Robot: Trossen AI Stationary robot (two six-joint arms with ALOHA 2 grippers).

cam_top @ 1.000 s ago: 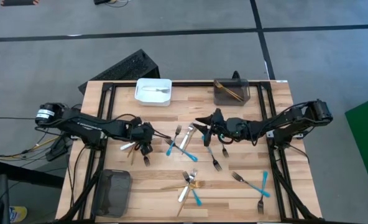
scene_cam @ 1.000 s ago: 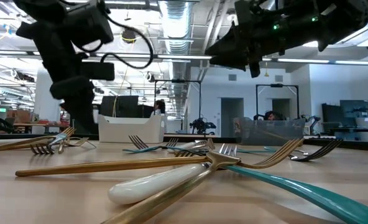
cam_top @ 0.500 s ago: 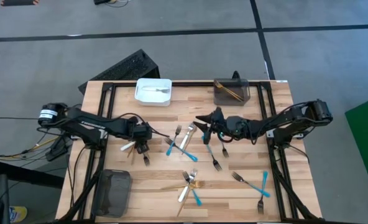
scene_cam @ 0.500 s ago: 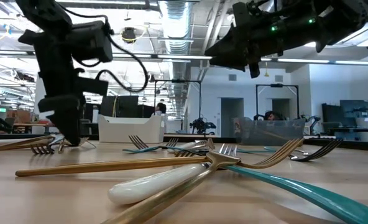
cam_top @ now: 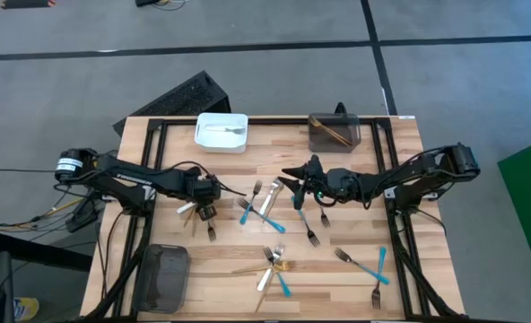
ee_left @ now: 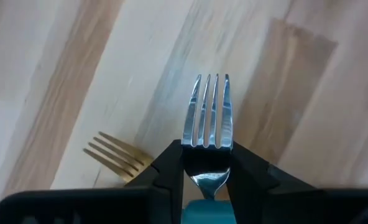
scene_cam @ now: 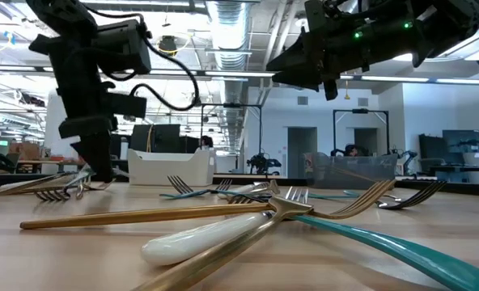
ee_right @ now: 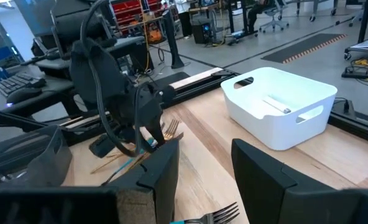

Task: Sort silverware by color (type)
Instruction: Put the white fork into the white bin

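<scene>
Left wrist view tells you the most: the left claw point(ee_left: 207, 171) has its two fingers point(ee_left: 165, 168) closed in on the neck of a blue-handled fork point(ee_left: 207, 134), just below the tines, w/ the blue handle running back between the jaws toward the wrist. So the fork's long axis lies in line w/ the claw, tines pointing straight ahead, and a gold fork point(ee_left: 115, 158) lies just beside it on the counter point(ee_left: 296, 93). High view puts that claw point(cam_top: 204, 212) at the left-middle of the counter, well apart from the white bin point(cam_top: 221, 132) and the dark bin point(cam_top: 335, 132) at the far edge, and nearer to the dark tray point(cam_top: 161, 276) at the near-left corner. Whether the fork is off the wood yet, can't tell. Your right claw point(cam_top: 300, 185) hangs mid-counter w/ fingers apart, holding nothing, above the loose forks point(cam_top: 264, 208) there. Judging by that, the left arm is the one to carry; lift straight up to clear the gold fork.
</scene>
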